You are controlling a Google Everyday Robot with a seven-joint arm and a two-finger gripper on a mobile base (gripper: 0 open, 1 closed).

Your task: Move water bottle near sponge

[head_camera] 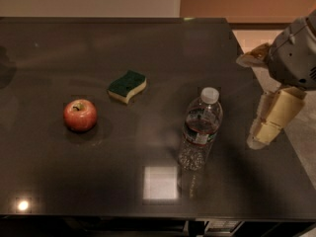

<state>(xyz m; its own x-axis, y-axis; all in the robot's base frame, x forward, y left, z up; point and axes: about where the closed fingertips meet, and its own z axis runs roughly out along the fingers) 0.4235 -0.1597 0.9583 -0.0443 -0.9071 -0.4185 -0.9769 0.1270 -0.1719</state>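
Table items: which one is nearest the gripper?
The water bottle, standing upright just left of the gripper at the right edge of the table; sponge and apple sit farther left.

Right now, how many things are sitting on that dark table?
3: the apple at left, the sponge behind it to the right, the water bottle standing right of centre. The gripper hovers to the bottle's right.

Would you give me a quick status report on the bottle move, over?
Gripper open, empty, at table's right edge. Water bottle upright, untouched, right of sponge. Nothing between them; apple off left.
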